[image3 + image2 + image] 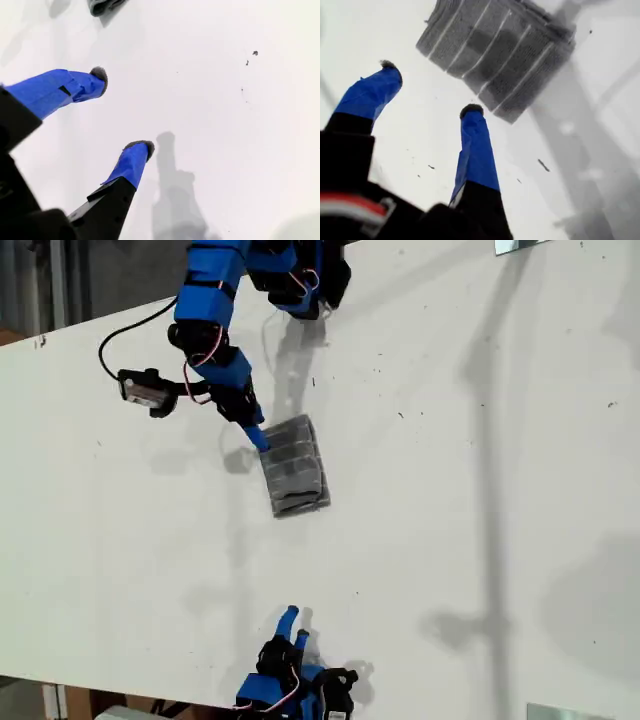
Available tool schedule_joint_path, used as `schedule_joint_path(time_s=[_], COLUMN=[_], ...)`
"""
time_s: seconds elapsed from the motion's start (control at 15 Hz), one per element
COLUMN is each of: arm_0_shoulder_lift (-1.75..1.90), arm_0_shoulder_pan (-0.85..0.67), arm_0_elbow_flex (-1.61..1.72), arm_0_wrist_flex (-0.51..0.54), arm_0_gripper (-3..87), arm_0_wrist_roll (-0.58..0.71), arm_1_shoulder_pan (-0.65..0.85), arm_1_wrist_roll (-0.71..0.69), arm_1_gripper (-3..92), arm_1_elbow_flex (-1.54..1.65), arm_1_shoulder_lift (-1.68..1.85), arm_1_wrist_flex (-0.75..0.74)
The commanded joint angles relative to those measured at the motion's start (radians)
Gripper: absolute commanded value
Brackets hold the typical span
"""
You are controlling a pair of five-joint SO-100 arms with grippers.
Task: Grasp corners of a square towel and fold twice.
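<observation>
The grey striped towel (pixel 295 465) lies folded into a small thick rectangle on the white table (pixel 480 490). My first gripper (pixel 257 436) reaches down from the exterior view's top, its tips just short of the towel's near corner (pixel 270 432). In the first wrist view the towel (pixel 495 55) fills the space beyond my first gripper (pixel 431 89), which is open and holds nothing. My second gripper (pixel 296 627) sits at the exterior view's bottom edge, far from the towel. My second gripper (pixel 121 110) is open over bare table, with only an edge of the towel (pixel 105 6) showing.
A black wrist camera with its cable (pixel 145 390) juts from the first arm toward the exterior view's left. Metal brackets sit at the table's top right (pixel 520 245) and bottom right (pixel 560 712) in that view. The table's edge (pixel 90 325) runs along the upper left.
</observation>
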Motion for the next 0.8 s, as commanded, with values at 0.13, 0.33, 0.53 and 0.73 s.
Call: schedule_joint_path(time_s=[0.13, 0.33, 0.53, 0.73], arm_0_shoulder_lift=[0.310, 0.472, 0.474, 0.466], arm_0_shoulder_pan=[0.015, 0.069, 0.046, 0.003], arm_0_elbow_flex=[0.198, 0.265, 0.337, 0.405], arm_0_wrist_flex=[-0.028, -0.029, -0.081, -0.112], arm_0_gripper=[23.9, 23.1, 20.6, 20.5], arm_0_wrist_roll=[-0.069, -0.106, -0.091, -0.094], arm_1_shoulder_pan=[-0.213, -0.278, -0.281, -0.276], arm_1_wrist_roll=[0.334, 0.436, 0.597, 0.601], arm_1_gripper=[34.1, 41.7, 34.3, 31.4], arm_1_elbow_flex=[0.644, 0.801, 0.907, 0.911], arm_1_shoulder_lift=[0.607, 0.856, 1.154, 1.170], arm_1_wrist_flex=[-0.212, -0.143, 0.129, 0.164])
